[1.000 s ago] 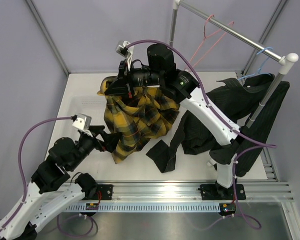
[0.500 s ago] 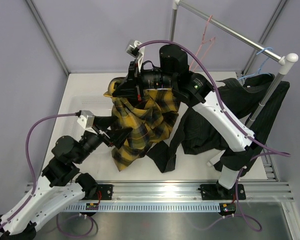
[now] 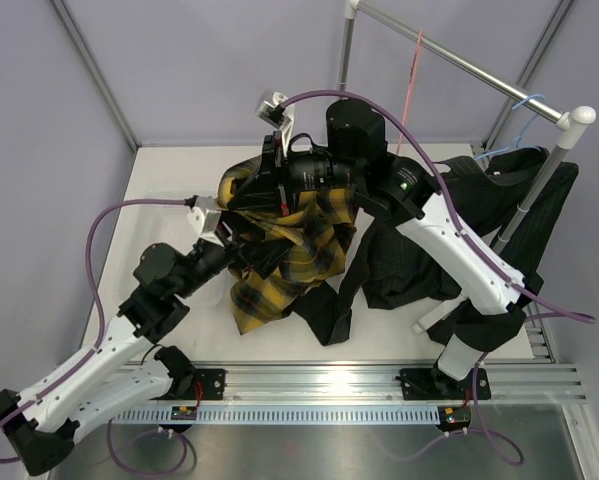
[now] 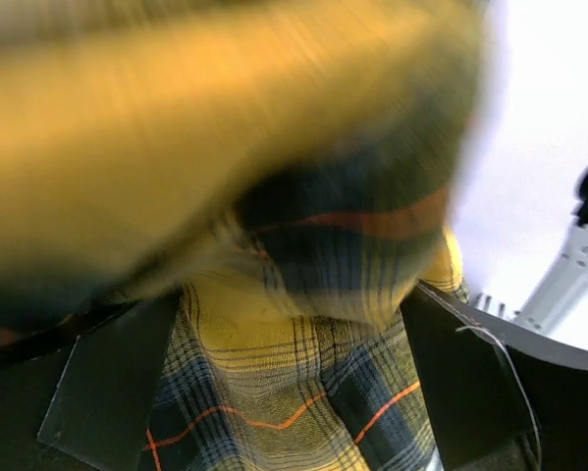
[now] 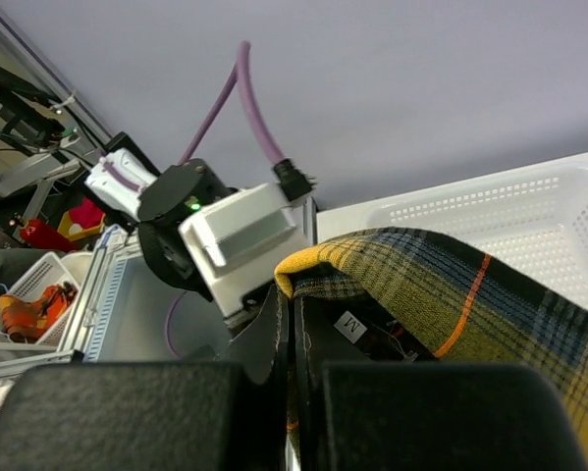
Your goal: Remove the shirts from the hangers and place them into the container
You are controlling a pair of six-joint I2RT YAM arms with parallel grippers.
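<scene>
shirts (image 3: 299,245) (image 3: 399,262): 2 | hangers (image 3: 415,70) (image 3: 525,104): 2 | container (image 5: 529,211): 1 | robot arms (image 3: 119,335) (image 3: 459,250): 2

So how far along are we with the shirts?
Done: plaid shirt is free, pink hanger bare. In hand: right fingers pinch it near the container, left fingers open against the fabric. Remaining: drop it in, then the black shirt draped by the rail.

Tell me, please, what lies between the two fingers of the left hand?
Cloth of the yellow plaid shirt fills the gap between the fingers of the open left hand; the left wrist view shows this.
</scene>
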